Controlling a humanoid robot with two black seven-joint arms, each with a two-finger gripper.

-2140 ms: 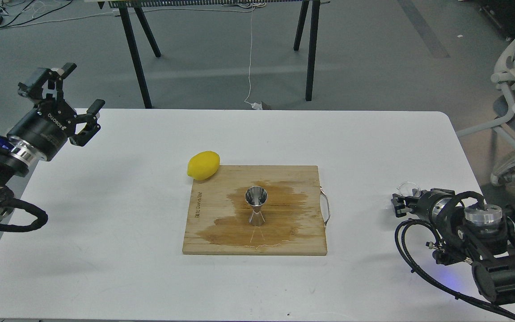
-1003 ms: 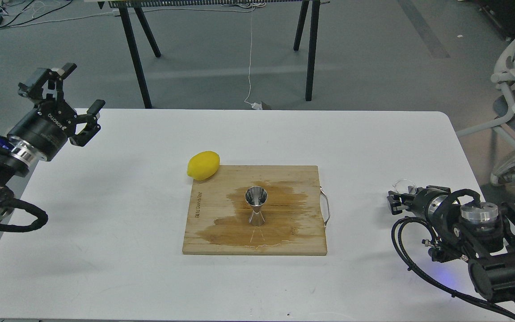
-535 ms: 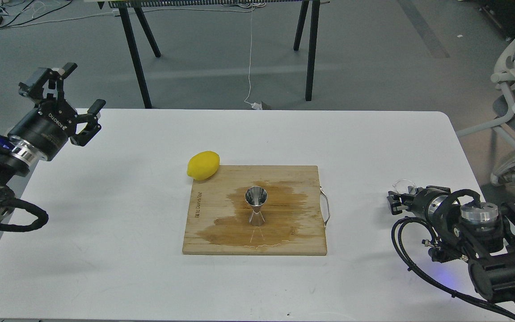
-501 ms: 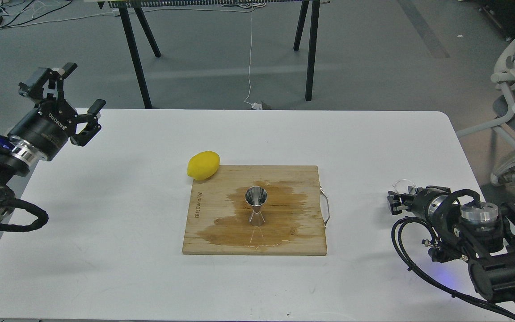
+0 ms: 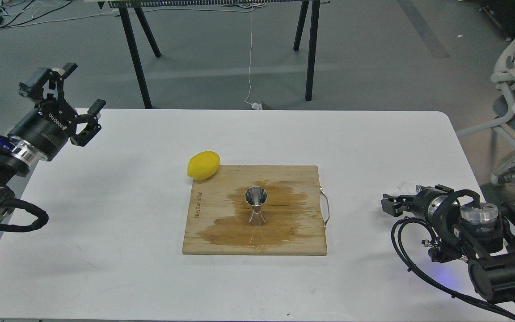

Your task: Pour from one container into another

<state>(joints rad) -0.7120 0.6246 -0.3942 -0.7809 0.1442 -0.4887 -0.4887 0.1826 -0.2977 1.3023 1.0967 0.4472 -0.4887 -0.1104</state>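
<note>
Clear glass cup [image 5: 408, 185] at table's right edge, beside right gripper [image 5: 389, 205], which has shifted slightly left since earlier; grip state unclear. Shiny steel hourglass jigger [image 5: 256, 205] upright on wet-stained wooden board [image 5: 221, 237]. Left gripper [image 5: 76, 98] spread, empty.

Right end effector [image 5: 391, 205] farther left, slightly higher.

Showing two black arms: left gripper [image 5: 78, 96] wearing white lettering on its round wrist, a silver ring and blue band behind; right gripper [image 5: 389, 205] trailing looped black cables, carrying a silver cap, glowing blue beneath.
</note>
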